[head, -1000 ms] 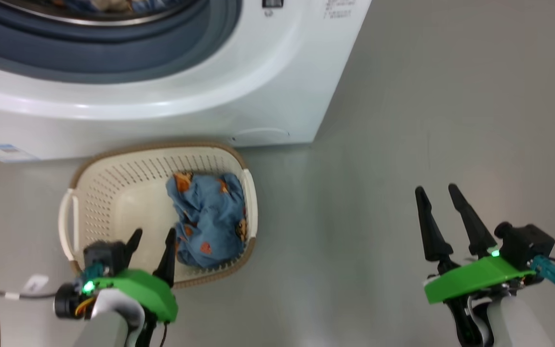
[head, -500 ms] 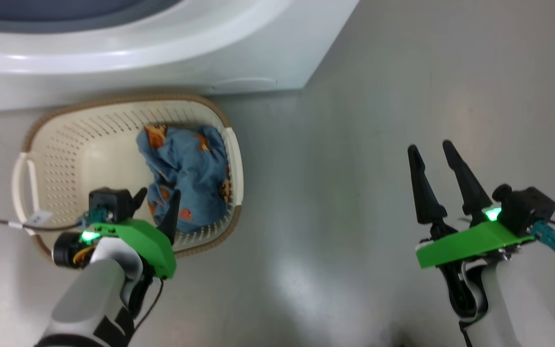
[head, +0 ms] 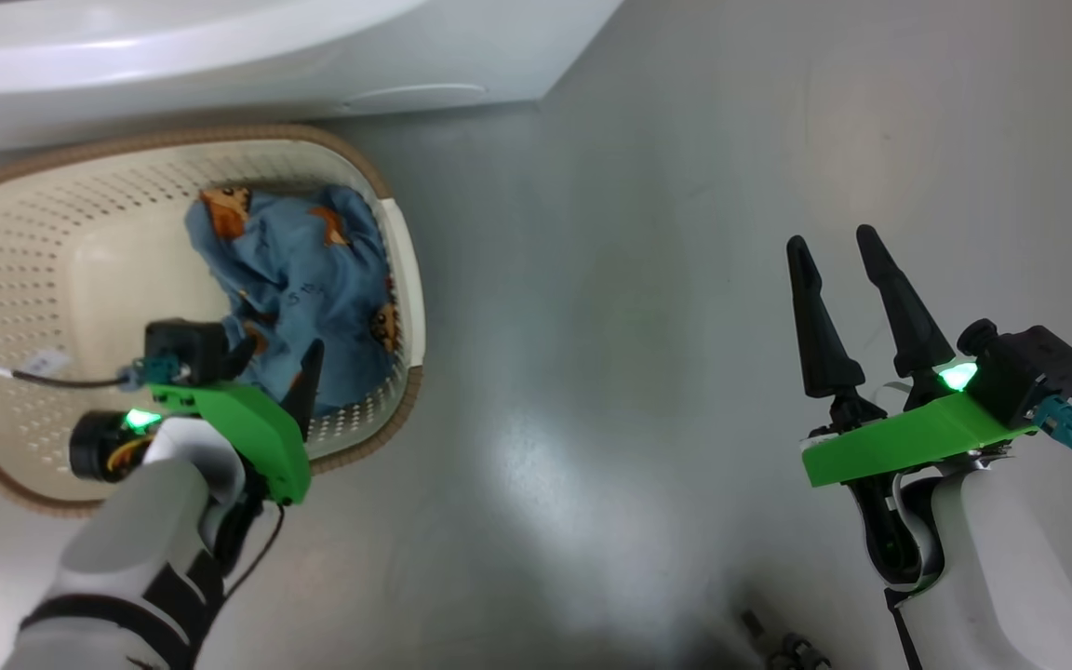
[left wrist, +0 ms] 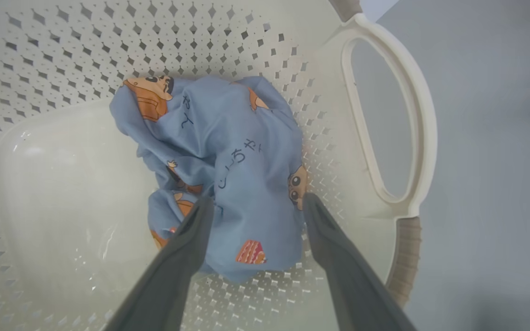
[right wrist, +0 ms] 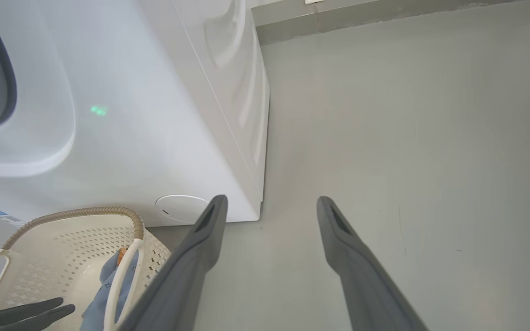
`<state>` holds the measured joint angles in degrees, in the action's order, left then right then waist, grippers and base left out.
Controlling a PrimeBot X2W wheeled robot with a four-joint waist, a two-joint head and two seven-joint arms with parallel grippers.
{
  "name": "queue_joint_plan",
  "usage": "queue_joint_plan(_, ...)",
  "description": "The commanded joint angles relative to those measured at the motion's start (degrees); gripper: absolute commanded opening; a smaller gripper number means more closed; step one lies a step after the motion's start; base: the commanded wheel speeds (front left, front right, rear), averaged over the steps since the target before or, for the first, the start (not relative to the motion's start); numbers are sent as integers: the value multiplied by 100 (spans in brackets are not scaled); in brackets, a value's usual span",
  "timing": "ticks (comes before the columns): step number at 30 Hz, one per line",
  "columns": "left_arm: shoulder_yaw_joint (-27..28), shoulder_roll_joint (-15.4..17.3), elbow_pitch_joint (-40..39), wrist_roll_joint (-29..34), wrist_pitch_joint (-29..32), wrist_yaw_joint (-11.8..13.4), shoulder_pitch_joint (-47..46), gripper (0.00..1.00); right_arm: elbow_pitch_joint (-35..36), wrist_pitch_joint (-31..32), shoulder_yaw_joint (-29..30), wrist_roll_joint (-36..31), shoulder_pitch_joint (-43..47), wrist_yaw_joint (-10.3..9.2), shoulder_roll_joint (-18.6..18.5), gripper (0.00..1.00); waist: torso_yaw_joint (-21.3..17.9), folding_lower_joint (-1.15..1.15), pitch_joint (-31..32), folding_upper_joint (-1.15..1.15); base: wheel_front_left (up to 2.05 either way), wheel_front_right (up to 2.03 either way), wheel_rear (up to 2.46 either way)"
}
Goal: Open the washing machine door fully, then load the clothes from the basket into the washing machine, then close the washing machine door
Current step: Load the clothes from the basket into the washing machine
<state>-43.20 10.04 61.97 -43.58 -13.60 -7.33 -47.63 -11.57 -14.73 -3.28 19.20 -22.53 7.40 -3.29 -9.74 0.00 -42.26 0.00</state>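
- The floor point(head: 648, 279) is grey and smooth. It carries everything here.
- The washing machine point(head: 220, 46) is a big white box standing on the floor.
- The basket point(head: 61, 223) stands on the floor just in front of the washing machine, near the machine's front right corner. It is cream with little holes and a brown rim.
- The clothes point(head: 299, 270) are a blue bundle with orange pictures. They lie inside the basket, against its right wall, close to the handle there.
- The left gripper point(left wrist: 258, 200) hangs over the basket with its two fingers apart, one on each side of the bundle's near end. It holds nothing. I cannot tell if the tips touch the cloth.
- The right gripper point(head: 831, 242) hangs over bare floor, well apart from the basket. Its fingers are apart too, and it is empty.
- I think the step now is loading, and the first job is picking the clothes out of the basket.
- Next, the left gripper likely needs to go down into the bundle, squeeze a thick fold, and lift it over the rim. A thin pinch could slip.
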Motion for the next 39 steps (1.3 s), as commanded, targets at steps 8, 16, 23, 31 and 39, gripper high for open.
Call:
queue_joint_plan(8,-504,411,-4,-597,68,-15,-312,100,241,-27,-142,-65,118,9,40,100,-147,0,-345,0,0,0,0)
queue_joint_plan(16,-1075,526,4,-1142,113,-15,-524,100,371,-27,-128,-134,188,9,41,100,-190,0,-511,0,0,0,0)
queue_joint_plan(23,-1474,586,75,-1561,164,-15,-643,100,481,-27,-157,-183,281,9,41,100,-231,0,-568,0,0,0,0)
queue_joint_plan(31,-1851,630,31,-1979,195,-15,-799,11,614,-27,-152,-217,361,9,41,100,-242,0,-608,0,0,0,0)
queue_joint_plan(39,-2167,678,-49,-2388,150,-15,-852,0,635,-27,-152,-220,335,9,41,100,-212,0,-565,0,0,0,0)
